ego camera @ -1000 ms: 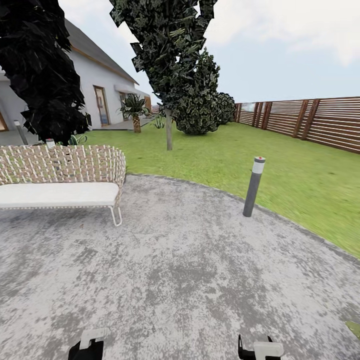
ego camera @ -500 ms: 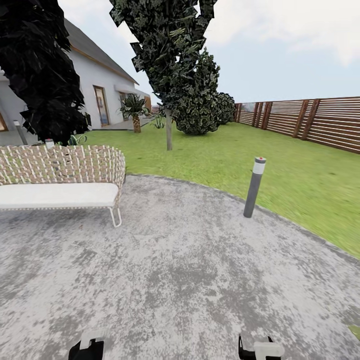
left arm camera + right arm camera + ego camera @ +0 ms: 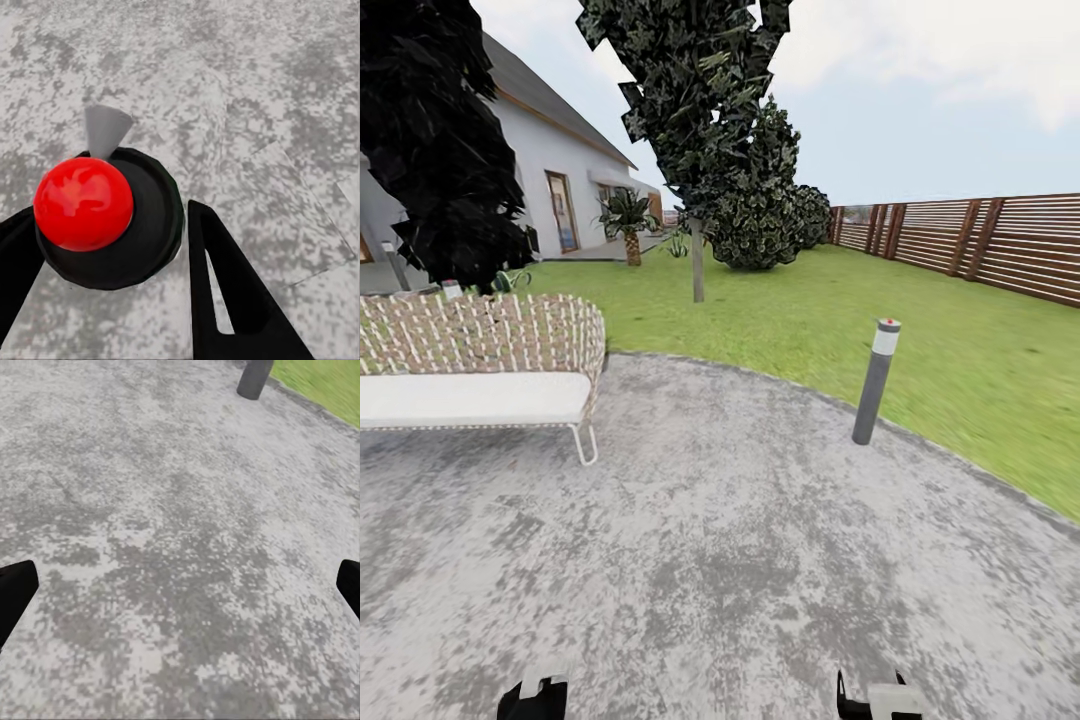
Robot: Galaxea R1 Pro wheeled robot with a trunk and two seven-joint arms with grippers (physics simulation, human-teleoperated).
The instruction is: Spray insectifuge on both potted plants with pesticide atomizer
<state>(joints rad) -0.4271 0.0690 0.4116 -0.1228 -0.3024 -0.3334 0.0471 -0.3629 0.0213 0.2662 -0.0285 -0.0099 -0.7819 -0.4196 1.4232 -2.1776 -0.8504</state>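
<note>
The two potted plants are out of view. I stand on the garden's mottled grey paved circle (image 3: 740, 540), with green lawn (image 3: 810, 310) beyond it and the brown slat fence (image 3: 980, 240) at the right. My left gripper (image 3: 540, 695) and right gripper (image 3: 880, 698) sit low at the head view's bottom edge. The left gripper (image 3: 105, 232) holds the pesticide atomizer, a red ball on a black disc (image 3: 154, 225), between its black fingers. The right gripper (image 3: 180, 585) is open over bare paving, holding nothing.
A woven bench (image 3: 480, 370) with a white cushion stands at the left on the paving. A grey bollard light (image 3: 875, 385) marks the circle's right rim. A thin tree trunk (image 3: 698, 260), bushes (image 3: 760, 225), a palm (image 3: 628, 215) and a white house (image 3: 560, 170) lie farther back.
The whole head view has shifted a little: the bench now sits further left and lower, the bollard slightly right and lower. The camera moved; both grippers hold the same pose.
</note>
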